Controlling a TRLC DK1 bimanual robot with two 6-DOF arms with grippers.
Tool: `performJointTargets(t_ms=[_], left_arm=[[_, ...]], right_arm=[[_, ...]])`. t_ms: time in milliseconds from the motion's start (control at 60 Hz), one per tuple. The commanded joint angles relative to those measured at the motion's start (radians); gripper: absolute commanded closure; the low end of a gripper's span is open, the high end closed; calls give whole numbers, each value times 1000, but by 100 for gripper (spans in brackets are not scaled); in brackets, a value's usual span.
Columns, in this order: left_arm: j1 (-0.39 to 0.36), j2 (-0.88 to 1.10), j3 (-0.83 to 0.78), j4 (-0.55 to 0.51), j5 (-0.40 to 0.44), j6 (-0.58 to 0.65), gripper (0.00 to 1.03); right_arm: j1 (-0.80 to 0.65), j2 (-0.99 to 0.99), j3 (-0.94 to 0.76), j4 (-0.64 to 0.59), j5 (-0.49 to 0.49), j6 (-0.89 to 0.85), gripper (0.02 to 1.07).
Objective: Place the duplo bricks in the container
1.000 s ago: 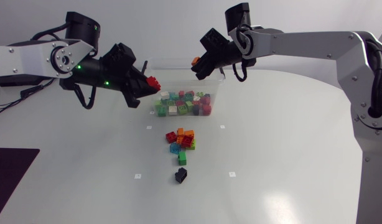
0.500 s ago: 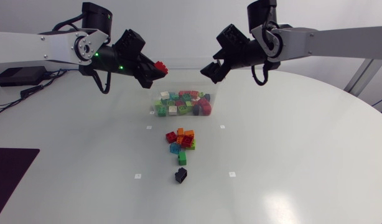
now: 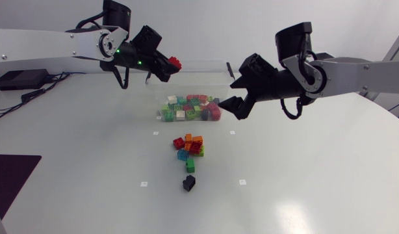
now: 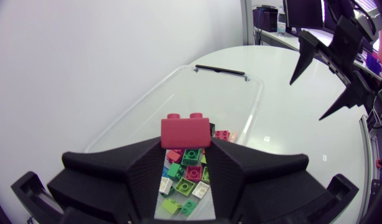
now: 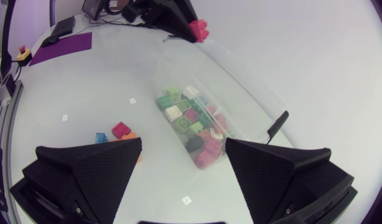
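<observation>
My left gripper (image 3: 171,65) is shut on a red duplo brick (image 3: 175,62), held above the far left corner of the clear container (image 3: 206,64). In the left wrist view the red brick (image 4: 186,130) sits between the fingertips, over the container (image 4: 178,93) and the several coloured bricks (image 4: 188,174) inside. My right gripper (image 3: 231,94) hangs open and empty just right of the container. Its wrist view shows both fingers (image 5: 91,174) wide apart beside the container (image 5: 237,102). A small pile of loose bricks (image 3: 190,146) lies on the table in front of the container.
A green brick (image 3: 190,165) and a black brick (image 3: 189,183) lie nearer the front, below the pile. A dark purple mat (image 3: 11,175) lies at the left edge of the table. Small white markers (image 3: 242,181) dot the surface.
My left gripper carried the red brick up and to the right, over the container's corner. My right gripper opened, lost its orange brick, and swung right and down beside the container.
</observation>
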Motion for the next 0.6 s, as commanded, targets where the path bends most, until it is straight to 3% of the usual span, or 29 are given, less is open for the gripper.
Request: performJointTargets(t_ms=[0,133,283,400,483,583], left_arm=[[-4,46,54,-3,-3,-27,70],[-3,76,89,-12,-8,-30,67],[-3,108,143,-41,-23,-29,41],[-4,125,186,-69,-37,-27,15],[-6,128,204,-80,-49,-24,6],[-4,126,226,-106,-51,-23,5]], right_arm=[[13,-16,-64,3,-15,-40,10],[54,-7,-113,2,-15,-56,10],[93,38,-133,-6,-9,-69,10],[119,93,-124,-6,-7,-74,10],[134,133,-105,-12,-4,-74,10],[149,167,-79,-37,-4,-74,10]])
